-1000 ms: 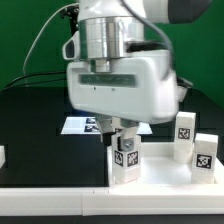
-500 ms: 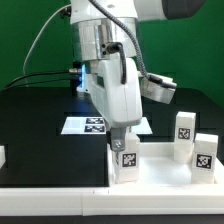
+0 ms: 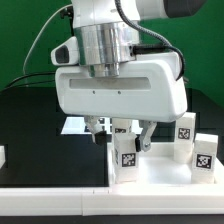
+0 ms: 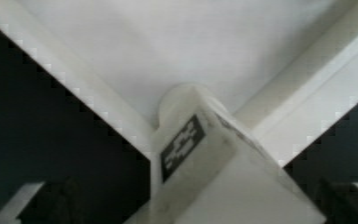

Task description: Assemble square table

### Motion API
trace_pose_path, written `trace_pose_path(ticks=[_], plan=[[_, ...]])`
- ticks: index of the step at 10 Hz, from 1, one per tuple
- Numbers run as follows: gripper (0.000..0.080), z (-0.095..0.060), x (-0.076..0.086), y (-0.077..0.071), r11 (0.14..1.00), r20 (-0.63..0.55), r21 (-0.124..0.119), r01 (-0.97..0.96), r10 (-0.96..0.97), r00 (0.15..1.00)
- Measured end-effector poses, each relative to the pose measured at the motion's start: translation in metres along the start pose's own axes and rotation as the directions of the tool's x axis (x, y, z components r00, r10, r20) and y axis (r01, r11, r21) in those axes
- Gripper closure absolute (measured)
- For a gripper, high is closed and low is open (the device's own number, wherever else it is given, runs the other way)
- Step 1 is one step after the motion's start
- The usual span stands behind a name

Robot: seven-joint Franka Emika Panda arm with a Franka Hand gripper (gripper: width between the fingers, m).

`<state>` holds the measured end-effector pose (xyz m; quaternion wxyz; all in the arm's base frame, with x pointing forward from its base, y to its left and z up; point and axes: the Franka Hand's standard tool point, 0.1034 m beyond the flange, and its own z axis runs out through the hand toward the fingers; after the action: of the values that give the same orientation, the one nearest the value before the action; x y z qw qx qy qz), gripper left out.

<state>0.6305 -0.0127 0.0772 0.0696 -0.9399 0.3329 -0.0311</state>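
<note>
The square table's white panel (image 3: 162, 168) lies at the exterior view's right, its raised rim showing. One white tagged leg (image 3: 127, 155) stands upright in the panel's near corner. My gripper (image 3: 120, 132) hangs just above it, open, with a finger on either side of the leg's top and nothing held. In the wrist view the same leg (image 4: 201, 150) rises toward the camera out of the corner of the panel (image 4: 194, 40), and the dark fingertips (image 4: 30, 205) stand wide of it. Two more legs (image 3: 186, 130) (image 3: 205, 152) stand at the panel's far right.
The marker board (image 3: 73, 125) lies on the black table behind the gripper, mostly hidden by the hand. A white border strip (image 3: 60, 197) runs along the front edge. A small white part (image 3: 2, 156) shows at the far left edge.
The jaws have opened and let go of the corner leg, which stays upright. The hand has turned about its axis, so its broad face is toward the exterior camera again.
</note>
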Motion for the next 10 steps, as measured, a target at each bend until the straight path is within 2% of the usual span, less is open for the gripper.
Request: trace_pose_path(ticks=[1,2,3,4,6,8,10], plan=[[0.0156,0.000,0.001,0.001,0.997,0.000,-0.001,0.073,-0.073,0.997],[0.0151,0.000,0.001,-0.001,0.974,-0.010,-0.016,0.227,-0.227,0.974],[0.0150,-0.001,0.001,-0.008,0.891,-0.029,-0.041,0.452,-0.454,0.891],[0.0150,0.000,0.000,-0.011,0.853,-0.032,-0.043,0.521,-0.522,0.852],[0.0152,0.000,0.001,-0.009,0.873,-0.034,-0.042,0.487,-0.488,0.872],[0.0514,0.000,0.001,-0.009,0.919,-0.037,-0.037,0.392,-0.394,0.918],[0.0515,0.000,0.001,-0.009,0.968,-0.042,-0.031,0.249,-0.250,0.967]])
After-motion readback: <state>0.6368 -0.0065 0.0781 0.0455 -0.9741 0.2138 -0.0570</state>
